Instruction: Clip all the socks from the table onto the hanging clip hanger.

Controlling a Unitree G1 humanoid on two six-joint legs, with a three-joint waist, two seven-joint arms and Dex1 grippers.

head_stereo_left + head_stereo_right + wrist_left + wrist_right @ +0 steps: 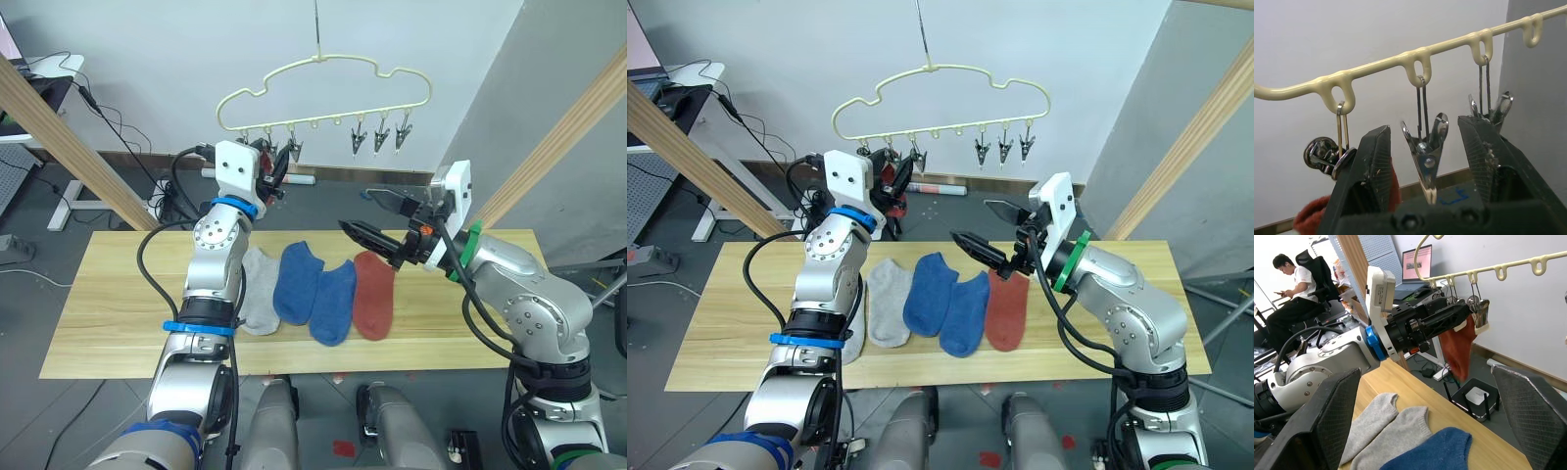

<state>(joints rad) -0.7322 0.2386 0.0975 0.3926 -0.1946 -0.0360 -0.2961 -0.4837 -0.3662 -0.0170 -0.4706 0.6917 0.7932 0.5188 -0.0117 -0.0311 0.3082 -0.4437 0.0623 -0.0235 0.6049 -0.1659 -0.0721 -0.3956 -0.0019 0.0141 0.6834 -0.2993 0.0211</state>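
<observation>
Soft, light knit rust-red sock (1459, 348) is best pinched at the cuff; left gripper (1422, 161) open around small metal clip (1426, 161); right gripper (377, 217) wide, empty.

The left arm (216, 264) covers most of the leftmost grey sock (854, 338) on the table (108, 313). The hanging rust red sock (1459, 350) is largely screened by the left gripper (277, 168), but its clip can be made out in the right wrist view.
</observation>
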